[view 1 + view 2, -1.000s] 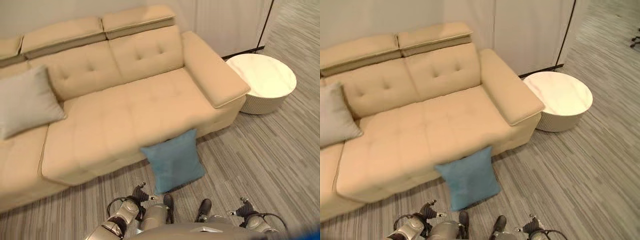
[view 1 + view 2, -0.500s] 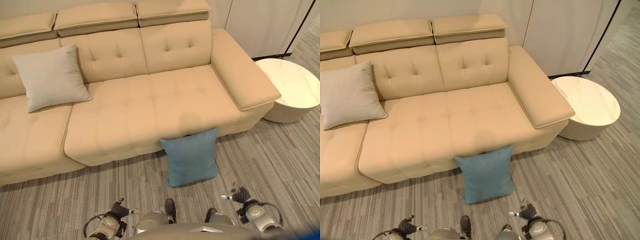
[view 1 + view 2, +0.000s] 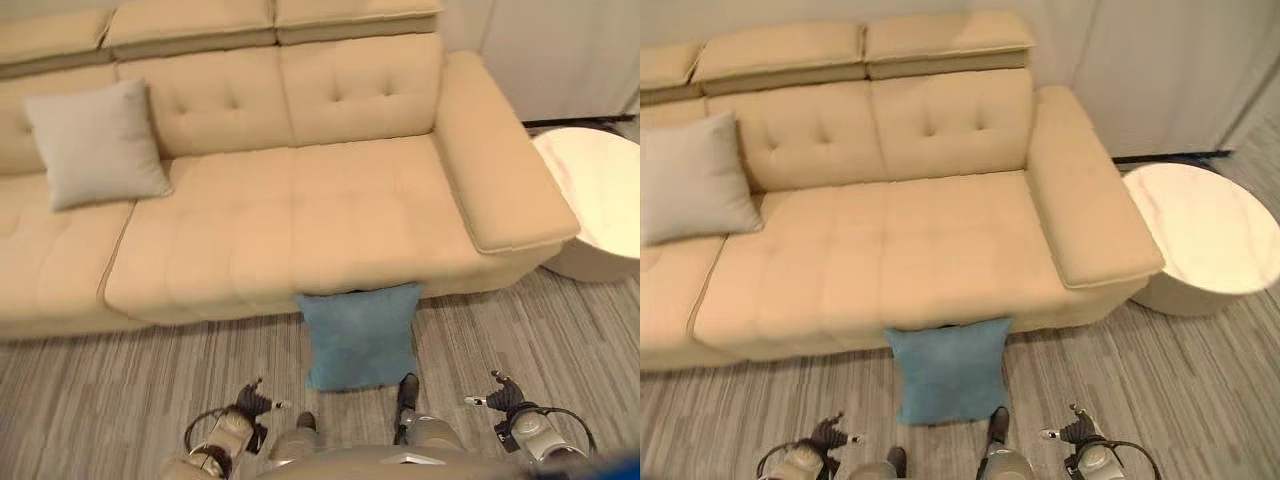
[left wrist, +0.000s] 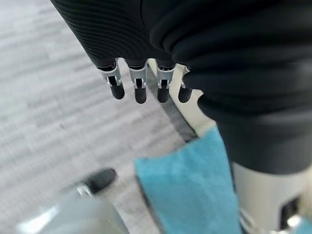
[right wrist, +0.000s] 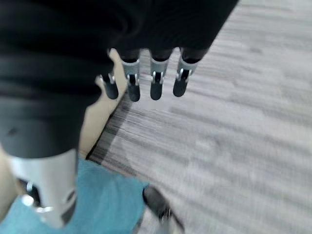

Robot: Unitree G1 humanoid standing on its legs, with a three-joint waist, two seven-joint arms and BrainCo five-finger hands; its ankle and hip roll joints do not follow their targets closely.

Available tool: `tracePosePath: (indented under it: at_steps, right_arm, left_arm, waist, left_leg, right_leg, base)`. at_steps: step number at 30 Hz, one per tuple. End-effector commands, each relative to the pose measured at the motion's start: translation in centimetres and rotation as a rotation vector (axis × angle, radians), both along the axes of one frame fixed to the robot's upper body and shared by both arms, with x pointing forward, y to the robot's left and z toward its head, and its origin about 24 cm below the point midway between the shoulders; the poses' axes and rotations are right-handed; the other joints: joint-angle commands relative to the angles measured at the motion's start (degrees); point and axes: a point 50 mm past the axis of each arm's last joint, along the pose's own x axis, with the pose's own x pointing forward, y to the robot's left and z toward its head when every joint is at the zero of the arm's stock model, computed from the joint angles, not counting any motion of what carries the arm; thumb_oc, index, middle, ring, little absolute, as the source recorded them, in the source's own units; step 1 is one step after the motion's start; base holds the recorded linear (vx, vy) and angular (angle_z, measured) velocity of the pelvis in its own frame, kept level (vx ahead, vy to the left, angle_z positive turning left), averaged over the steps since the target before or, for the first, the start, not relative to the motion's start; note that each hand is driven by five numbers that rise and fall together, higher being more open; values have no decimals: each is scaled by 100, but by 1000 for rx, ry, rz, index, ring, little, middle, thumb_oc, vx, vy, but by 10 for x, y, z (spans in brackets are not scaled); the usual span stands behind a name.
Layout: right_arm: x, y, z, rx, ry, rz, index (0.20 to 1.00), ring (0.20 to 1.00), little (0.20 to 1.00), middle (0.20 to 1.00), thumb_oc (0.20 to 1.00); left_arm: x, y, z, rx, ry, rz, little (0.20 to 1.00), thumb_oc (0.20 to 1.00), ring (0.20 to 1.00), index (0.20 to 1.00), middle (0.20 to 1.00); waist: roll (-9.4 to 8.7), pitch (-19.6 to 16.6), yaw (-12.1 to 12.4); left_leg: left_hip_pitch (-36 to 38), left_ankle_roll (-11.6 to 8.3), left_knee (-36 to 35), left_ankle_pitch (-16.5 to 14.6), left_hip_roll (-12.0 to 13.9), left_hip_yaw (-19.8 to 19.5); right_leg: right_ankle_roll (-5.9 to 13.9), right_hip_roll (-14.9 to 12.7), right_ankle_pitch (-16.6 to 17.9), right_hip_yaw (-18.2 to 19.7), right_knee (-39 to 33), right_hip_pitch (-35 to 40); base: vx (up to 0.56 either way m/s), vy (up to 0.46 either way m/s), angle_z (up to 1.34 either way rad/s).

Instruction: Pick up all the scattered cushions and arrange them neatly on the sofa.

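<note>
Blue cushion (image 3: 360,335) leans on beige sofa (image 3: 300,220) front at lower centre, grey cushion (image 3: 95,143) upper left; left hand (image 4: 141,85) and right hand (image 5: 146,80) relaxed, empty

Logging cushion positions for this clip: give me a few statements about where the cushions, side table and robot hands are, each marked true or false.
1. The blue cushion leans against the front of the sofa, on the floor. True.
2. The grey cushion lies on the floor. False: it rests on the sofa seat against the backrest.
3. The left robot hand holds the blue cushion. False: its fingers hang straight and hold nothing.
4. A round white side table stands beside the sofa's armrest. True.
5. The right robot hand is open. True.
</note>
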Motion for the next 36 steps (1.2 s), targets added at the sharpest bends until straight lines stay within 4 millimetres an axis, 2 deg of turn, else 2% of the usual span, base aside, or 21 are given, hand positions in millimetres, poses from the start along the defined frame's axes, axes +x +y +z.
tracePosePath:
  at_steps: [1,3,4,6,9,11,12,17,19,21,22,23,24,27,32,36]
  right_arm:
    - [-5,-4,-1,-21,-5,-17,1000,1000,1000,1000,1000]
    - [-10,-7,-2,-30,9,-31,1000,1000,1000,1000,1000]
    - [-13,-9,-2,-33,16,-44,1000,1000,1000,1000,1000]
    - [-13,-9,-3,-34,18,-46,1000,1000,1000,1000,1000]
    - [-17,-3,-7,-35,43,-23,1000,1000,1000,1000,1000]
    - [-16,-1,-8,-34,46,-13,1000,1000,1000,1000,1000]
    - [-16,2,-8,-30,49,-4,1000,1000,1000,1000,1000]
    - [-10,6,-7,-22,38,6,1000,1000,1000,1000,1000]
    - [-3,8,-6,-22,27,22,1000,1000,1000,1000,1000]
    - [-1,10,-5,-17,20,27,1000,1000,1000,1000,1000]
    - [0,10,-4,-11,14,25,1000,1000,1000,1000,1000]
    - [-1,10,-5,-5,16,20,1000,1000,1000,1000,1000]
    - [-4,10,-6,-4,25,17,1000,1000,1000,1000,1000]
    - [-4,10,-6,-5,26,18,1000,1000,1000,1000,1000]
    - [-5,9,-6,-5,14,12,1000,1000,1000,1000,1000]
    - [-8,6,-6,-8,19,-4,1000,1000,1000,1000,1000]
  left_arm:
    - [23,3,11,7,-87,6,1000,1000,1000,1000,1000]
    - [28,0,13,-1,-106,-6,1000,1000,1000,1000,1000]
    - [28,-1,14,-2,-106,-19,1000,1000,1000,1000,1000]
    - [25,0,12,3,-93,-18,1000,1000,1000,1000,1000]
    - [10,5,6,20,-36,-9,1000,1000,1000,1000,1000]
    - [3,9,3,27,-12,7,1000,1000,1000,1000,1000]
    - [-5,14,1,34,10,29,1000,1000,1000,1000,1000]
    - [-10,21,0,45,19,63,1000,1000,1000,1000,1000]
    - [-11,27,2,59,19,77,1000,1000,1000,1000,1000]
    - [-11,31,3,66,15,81,1000,1000,1000,1000,1000]
    - [-10,33,4,71,9,83,1000,1000,1000,1000,1000]
    - [-9,35,5,76,0,83,1000,1000,1000,1000,1000]
    - [-10,34,4,75,4,81,1000,1000,1000,1000,1000]
    - [-11,34,4,72,3,84,1000,1000,1000,1000,1000]
    - [-10,28,3,65,10,57,1000,1000,1000,1000,1000]
    - [-6,18,2,39,1,27,1000,1000,1000,1000,1000]
  waist:
    - [-122,76,-179]
    - [-69,62,-204]
    - [-74,71,-235]
    - [-54,49,-232]
    - [-41,-59,-205]
    - [-57,-91,-174]
    - [-86,-131,-137]
    - [-155,-113,-58]
    - [-148,-30,36]
    - [-150,0,56]
    - [-136,20,34]
    - [-118,16,6]
    - [-107,-16,8]
    - [-94,-19,4]
    - [-86,-80,-20]
    - [-91,-9,-80]
  left_leg:
    - [-294,255,287,-801,-264,679]
    - [-311,189,158,-733,-57,1017]
    - [-401,209,-15,-501,-8,1352]
    - [-313,194,-195,-460,-30,1367]
    - [-67,236,-554,-451,-182,1240]
    - [33,282,-639,-483,-265,1203]
    - [148,354,-710,-540,-388,1162]
    - [168,512,-737,-654,-637,972]
    - [167,605,-722,-709,-732,972]
    - [139,657,-702,-704,-773,975]
    - [121,673,-692,-688,-782,937]
    - [118,695,-712,-664,-829,866]
    - [116,700,-750,-645,-865,817]
    - [64,685,-755,-598,-865,734]
    - [-37,529,-833,-488,-795,679]
    - [-184,471,-441,-601,-708,478]
  right_leg:
    - [456,-417,-643,74,527,-27]
    - [488,-352,-745,-94,381,155]
    - [452,-388,-683,-267,365,143]
    - [471,-367,-671,-292,343,171]
    - [531,-382,-598,-292,281,260]
    - [564,-419,-558,-248,287,278]
    - [622,-494,-503,-192,339,292]
    - [762,-704,-346,-70,560,103]
    - [875,-864,-307,-78,859,-51]
    - [898,-937,-336,-49,1067,-119]
    - [886,-895,-402,133,1211,-174]
    - [865,-740,-512,455,1228,-169]
    - [813,-650,-554,553,1119,-126]
    - [787,-566,-540,672,1002,-155]
    - [749,-471,-518,564,580,17]
    - [652,-406,-565,630,511,121]
  base:
    - [16,-137,78]
    - [38,-44,78]
    - [5,-5,76]
    - [18,45,66]
    - [65,119,-12]
    - [17,185,2]
    - [4,188,4]
    - [-48,171,-2]
    - [-86,179,-11]
    - [-64,110,-22]
    - [-16,65,-18]
    - [22,36,-4]
    - [32,9,3]
    - [23,-53,7]
    - [6,-91,13]
    - [-6,-49,27]
